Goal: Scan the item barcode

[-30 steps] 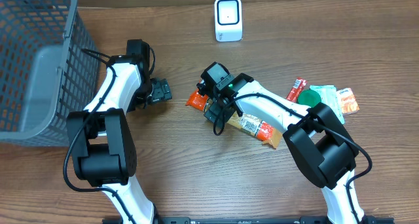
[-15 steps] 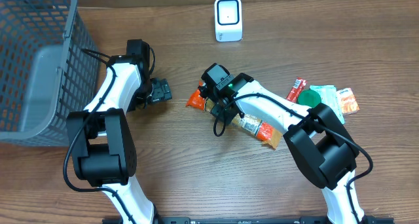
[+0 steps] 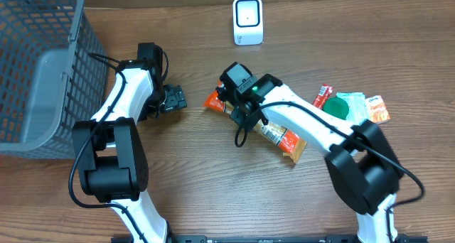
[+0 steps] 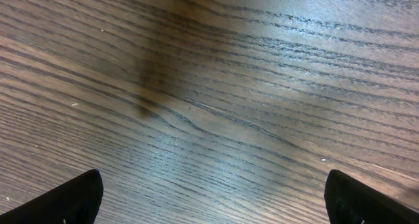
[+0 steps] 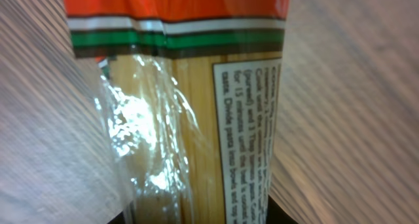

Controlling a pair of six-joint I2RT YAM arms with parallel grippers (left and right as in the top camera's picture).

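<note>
Overhead view: the right gripper [image 3: 239,109] sits over the clear middle part of a long pasta packet [image 3: 277,135] being raised off the table. Its jaws are pinching it. The white scanner [image 3: 247,20] stands well apart, near the far edge. The left gripper [image 3: 175,99] hangs spread wide over bare wood. By my judgement the scan is not yet done: lifting the packet has begun and showing its barcode remains.
</note>
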